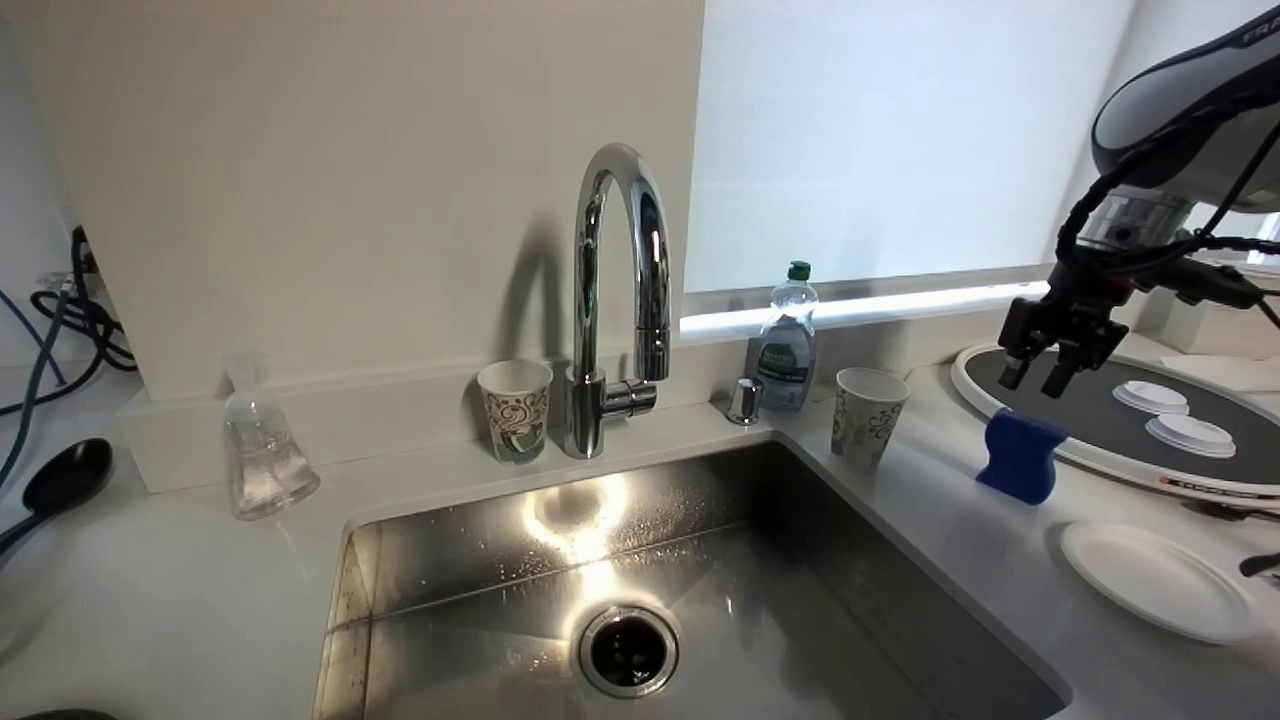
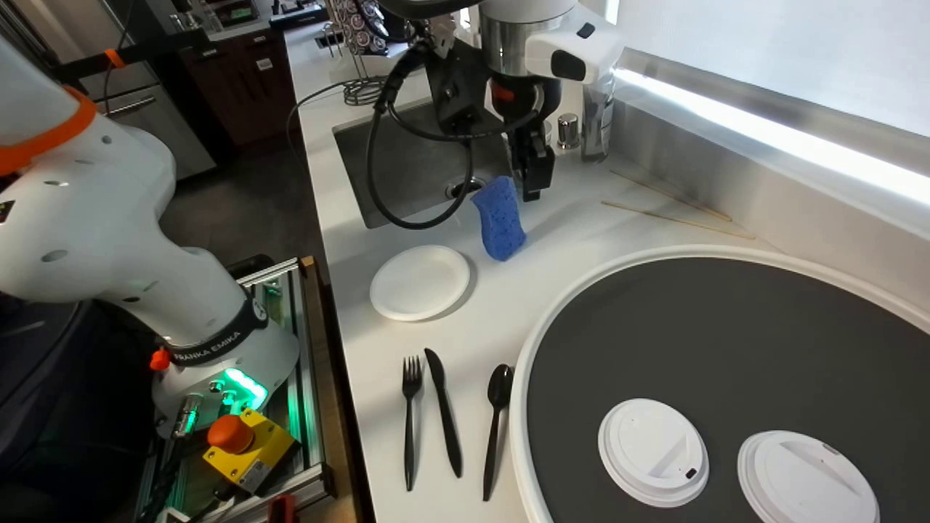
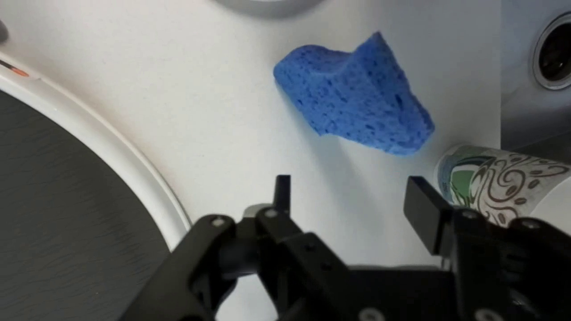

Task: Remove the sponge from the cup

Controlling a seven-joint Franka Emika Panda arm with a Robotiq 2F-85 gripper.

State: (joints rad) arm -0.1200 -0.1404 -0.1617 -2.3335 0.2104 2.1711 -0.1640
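Wrist view: gripper (image 3: 350, 205) spread wide, nothing held. Fingers (image 3: 423, 211) sit low in the picture, counter (image 3: 214, 133) showing in the gap. Blue sponge (image 3: 352, 96) is up-picture of both tips, outside the gap; a shadow runs from it toward the fingers. Its lower right corner shows near the base of a printed cup (image 3: 504, 180), partly covered by the picture-right finger. Cup is right by the sink (image 3: 519, 104) edge. Picture-left, the round grey board (image 3: 67, 209) with raised white rim; broad strip of counter between rim and sponge.

In an exterior view: fingertips apart from each other, above the sponge, not touching it. Sponge stands on end on the counter, out of the cup, between cup and board. Plate (image 1: 1150, 580) sits camera-side of it. Soap bottle (image 1: 787, 350) behind the cup; second printed cup (image 1: 517, 410) over by the faucet (image 1: 586, 330), well apart.

In an exterior view: fingers overlap, can't read the gap from here; tips just right of the sponge's top in the picture. Plate near its lower left, sink beyond. Counter runs right to two thin sticks (image 2: 678, 220). Fork (image 2: 410, 421), knife (image 2: 445, 414) and spoon (image 2: 495, 427) lie camera-side, well apart.
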